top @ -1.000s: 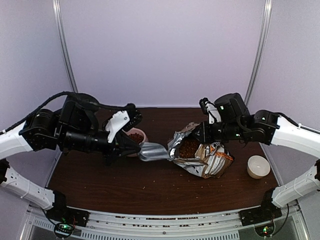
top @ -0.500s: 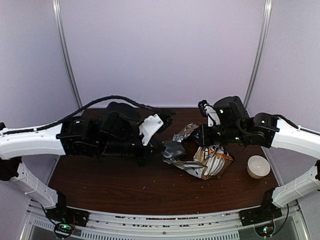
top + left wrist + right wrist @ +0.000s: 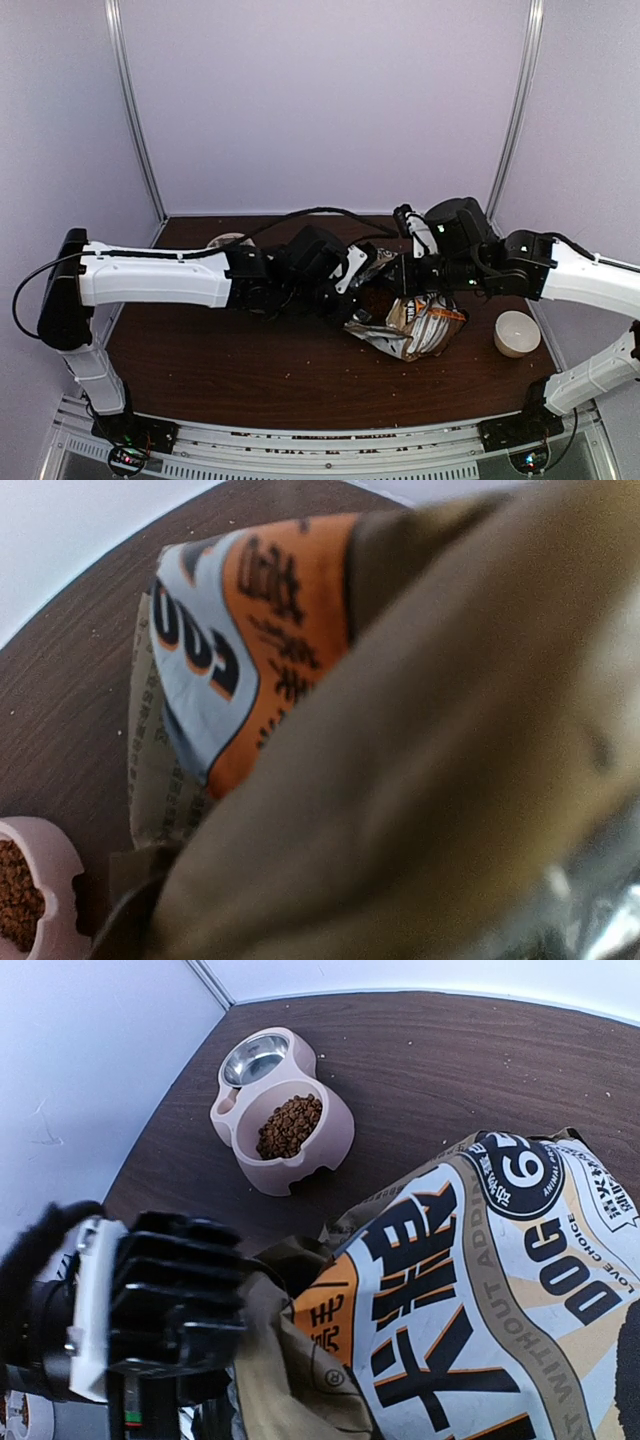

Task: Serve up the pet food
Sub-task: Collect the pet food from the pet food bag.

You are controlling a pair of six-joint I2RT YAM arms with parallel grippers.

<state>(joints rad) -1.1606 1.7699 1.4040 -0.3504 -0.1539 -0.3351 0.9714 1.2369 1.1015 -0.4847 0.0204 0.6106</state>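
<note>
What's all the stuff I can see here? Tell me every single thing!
bag: one, white, grey and orange with black letters, lying right of the table's middle.
feeder: one, pink, two basins, back left of the table.
kibble: one heap, reddish-brown, in the feeder basin nearer the bag.
metal bowl: one, shiny, empty, in the feeder's other basin.
cup: one, white, near the table's right edge, apart from the bag.
table: one, dark brown.
left arm: one, white and black, stretched across to the bag's mouth.
right arm: one, white and black, reaching to the bag's top from the right.
</note>
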